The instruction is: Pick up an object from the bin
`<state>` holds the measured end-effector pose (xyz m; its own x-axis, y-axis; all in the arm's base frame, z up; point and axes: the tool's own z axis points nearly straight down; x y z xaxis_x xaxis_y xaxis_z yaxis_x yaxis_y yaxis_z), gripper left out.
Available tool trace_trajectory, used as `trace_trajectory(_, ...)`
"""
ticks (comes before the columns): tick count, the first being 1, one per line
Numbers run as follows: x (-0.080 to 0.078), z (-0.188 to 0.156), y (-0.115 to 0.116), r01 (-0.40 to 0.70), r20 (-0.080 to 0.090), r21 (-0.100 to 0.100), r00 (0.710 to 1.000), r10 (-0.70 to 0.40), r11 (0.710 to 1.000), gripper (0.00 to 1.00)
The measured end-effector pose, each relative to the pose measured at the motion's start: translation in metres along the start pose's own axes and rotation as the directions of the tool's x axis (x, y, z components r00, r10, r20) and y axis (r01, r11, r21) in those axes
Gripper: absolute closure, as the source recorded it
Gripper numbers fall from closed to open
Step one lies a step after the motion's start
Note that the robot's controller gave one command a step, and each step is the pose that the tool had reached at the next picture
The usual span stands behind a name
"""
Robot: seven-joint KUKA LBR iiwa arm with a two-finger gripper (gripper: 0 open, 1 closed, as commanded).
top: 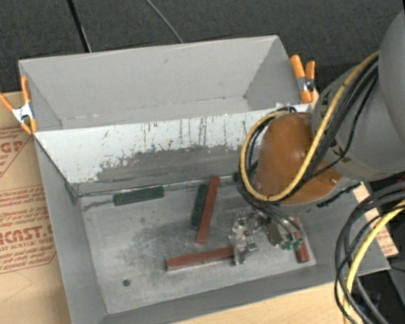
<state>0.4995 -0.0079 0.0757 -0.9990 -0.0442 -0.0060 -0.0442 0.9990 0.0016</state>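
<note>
Dark green bar (138,196): far left, flat by the back wall.
Red-brown bar (199,258): near middle, lying flat. I judge it light, stiff and smooth; best taken across its narrow width.
Slanted pair of bars (205,214): 2, middle, side by side.
My claw (240,249): at the red-brown bar's right end. Apart or together, I cannot tell.

1. The cardboard sheet (22,303) left of the bin (66,219) carries red print. Near its top, large letters read "CAST.GP", with the start of the word cut off at the edge.
2. Lower on the same sheet, another line of large red letters ends in "CAST."
3. Just beneath that, a smaller red line reads "LL-CAST ACRYLIC SHEET", its first letters cut off.
4. The remaining small red lines are too fine to read.
</note>
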Motion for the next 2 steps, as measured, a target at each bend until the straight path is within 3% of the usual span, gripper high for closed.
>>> trace_trajectory(1,0.000,0.000,0.000,0.000,0.000,0.000,1.000,0.000,1.000,1.00)
trace_trajectory(2,0.003,-0.149,0.000,0.017,-0.004,0.002,1.000,-0.017,1.000,1.00)
